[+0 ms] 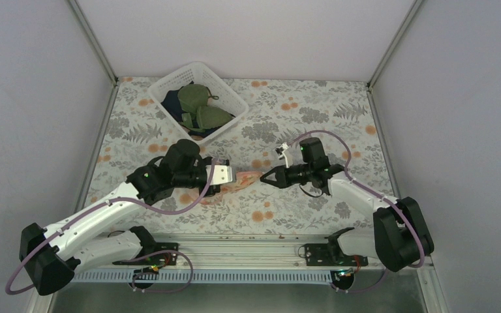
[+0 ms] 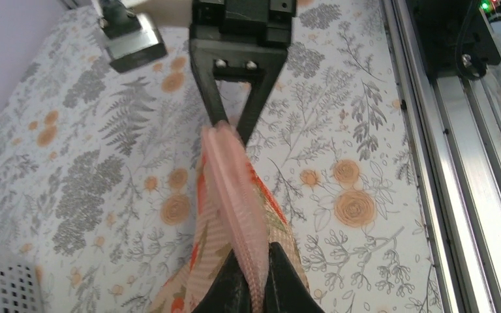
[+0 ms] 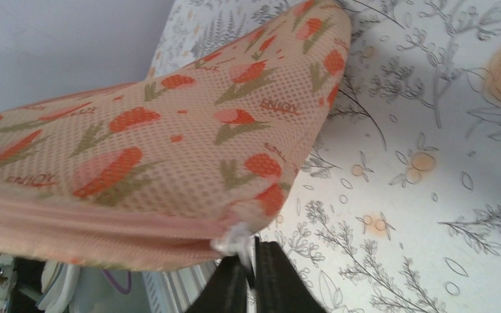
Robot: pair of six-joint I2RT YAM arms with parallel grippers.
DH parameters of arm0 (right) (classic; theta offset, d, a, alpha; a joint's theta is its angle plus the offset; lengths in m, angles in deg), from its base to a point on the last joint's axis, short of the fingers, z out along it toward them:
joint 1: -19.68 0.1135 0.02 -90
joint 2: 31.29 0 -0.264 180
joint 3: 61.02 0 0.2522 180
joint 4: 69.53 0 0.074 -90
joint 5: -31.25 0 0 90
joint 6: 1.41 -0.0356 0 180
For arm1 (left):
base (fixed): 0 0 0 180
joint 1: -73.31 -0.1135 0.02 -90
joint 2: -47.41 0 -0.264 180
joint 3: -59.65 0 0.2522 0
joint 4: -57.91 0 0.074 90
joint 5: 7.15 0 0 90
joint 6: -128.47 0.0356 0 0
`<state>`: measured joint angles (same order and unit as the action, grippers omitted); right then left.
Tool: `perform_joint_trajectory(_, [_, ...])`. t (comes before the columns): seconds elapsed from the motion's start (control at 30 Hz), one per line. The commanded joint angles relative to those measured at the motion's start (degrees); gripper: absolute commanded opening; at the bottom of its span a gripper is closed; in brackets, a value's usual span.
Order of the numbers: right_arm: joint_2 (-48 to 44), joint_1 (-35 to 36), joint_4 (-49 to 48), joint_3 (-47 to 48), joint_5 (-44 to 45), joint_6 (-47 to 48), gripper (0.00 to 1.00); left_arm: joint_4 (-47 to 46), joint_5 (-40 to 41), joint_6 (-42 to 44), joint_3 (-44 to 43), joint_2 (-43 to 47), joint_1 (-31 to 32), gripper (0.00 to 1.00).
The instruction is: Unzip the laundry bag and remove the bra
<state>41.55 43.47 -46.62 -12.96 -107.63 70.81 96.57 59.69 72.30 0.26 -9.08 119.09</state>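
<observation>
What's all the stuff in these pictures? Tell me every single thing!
laundry bag: one, peach-pink with orange-red flowers, held between the two claws over the middle of the table.
zipper pull: one, white, at the bag's end by the right claw.
basket: one, white lattice, back left of the table.
olive-green bras: at least two, inside the basket.
tablecloth: one, pale with grey leaves and orange flowers, covering the table.
rail: one, silver, along the near edge.
left arm: one, white and black; left claw pinches the bag.
right arm: one, white and black; right claw pinches the zipper pull.
</observation>
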Motion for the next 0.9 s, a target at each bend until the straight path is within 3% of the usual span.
perform_joint_trajectory(0.0, [-0.02,-1.82,5.73,2.85,8.34,-0.01,0.36,-2.02,-0.85,2.82,3.3,-0.56,0.91,0.02])
perform_joint_trajectory(0.13, [-2.04,-1.95,11.86,7.82,13.72,0.02,0.59,-2.72,3.17,6.61,6.48,-2.27,2.99,0.02])
perform_joint_trajectory(0.23, [-2.88,-2.1,15.03,11.35,19.0,-0.98,0.65,-4.38,6.46,10.17,8.09,-3.34,6.45,0.02])
perform_joint_trajectory(0.4, [-4.28,-2.17,16.58,14.0,23.95,-0.57,0.67,-7.73,11.08,14.76,10.14,-6.97,12.81,0.02])
perform_joint_trajectory(0.63, [-4.95,-1.79,16.71,14.07,19.27,1.75,0.67,-9.06,10.01,14.93,9.76,-10.68,15.52,0.04])
perform_joint_trajectory(0.67, [-4.99,-1.62,16.77,14.2,18.88,1.98,0.66,-8.94,9.39,14.88,9.57,-10.82,15.57,0.12])
perform_joint_trajectory(0.7, [-4.99,-1.44,16.76,14.32,18.63,2.28,0.67,-8.61,8.41,15.06,9.32,-10.9,15.68,0.26])
perform_joint_trajectory(0.77, [-4.91,-0.94,16.66,14.82,17.83,2.54,0.67,-7.16,5.48,15.51,8.52,-10.64,15.68,0.63])
perform_joint_trajectory(0.87, [-4.66,0.62,16.57,15.97,17.39,2.57,0.68,-4.86,0.44,14.11,6.91,-9.75,15.58,0.93])
